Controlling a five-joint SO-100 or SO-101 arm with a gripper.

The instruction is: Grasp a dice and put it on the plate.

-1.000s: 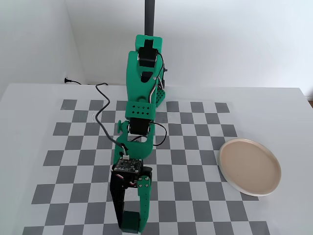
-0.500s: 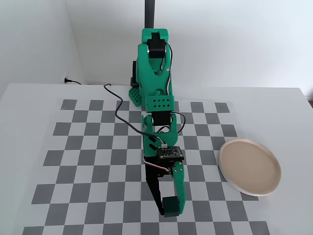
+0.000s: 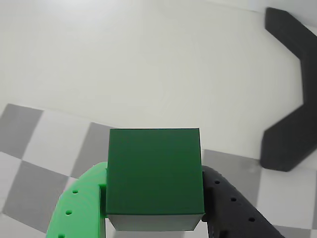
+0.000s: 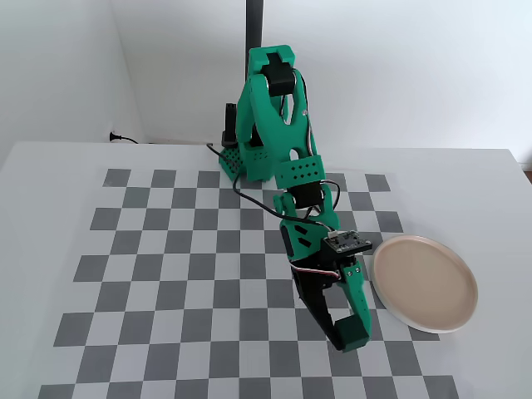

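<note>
Dice (image 3: 154,173): dark green cube, seated squarely between your gripper (image 3: 153,198) jaws in the wrist view, bright green finger (image 3: 79,208) touching its left face, black finger (image 3: 233,208) its right; jaws closed on it. Below it, checkered mat (image 3: 39,148). Plate (image 4: 425,283): beige-pink, on the table just right of the gripper (image 4: 349,332) in the fixed view, not touching it. There the dice sits at the fingertips, low over the mat (image 4: 166,249); contact unclear.

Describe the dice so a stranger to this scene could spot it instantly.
Start at the checkerboard mat on the white table and follow the green arm down to its gripper, left of the beige-pink plate. The dice sits clamped between the fingers. It is a plain dark green cube with no visible pips, darker than the bright green finger.
</note>
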